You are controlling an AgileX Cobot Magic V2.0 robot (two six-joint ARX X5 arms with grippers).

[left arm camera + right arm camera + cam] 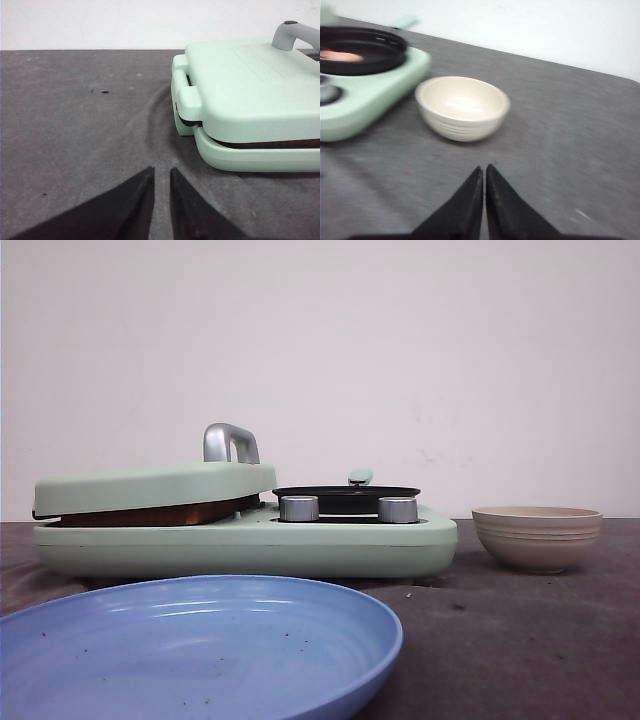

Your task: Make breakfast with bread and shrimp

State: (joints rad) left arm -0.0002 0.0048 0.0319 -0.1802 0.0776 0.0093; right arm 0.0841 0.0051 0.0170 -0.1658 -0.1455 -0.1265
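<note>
Cooking stage: bread [150, 513] pressed under closed mint lid [250, 90], brown edge showing; shrimp [340, 56] in black pan [362, 50]. Left gripper [161, 187] slightly parted, empty; right gripper [484, 187] nearly closed, empty. Advice: lift lid by grey handle [230, 442], squarely.

The left arm's black, pointed two-finger gripper [161, 172] is held slightly parted with nothing between its tips. The right arm's matching black gripper [484, 170] is closed tip to tip, empty.
</note>
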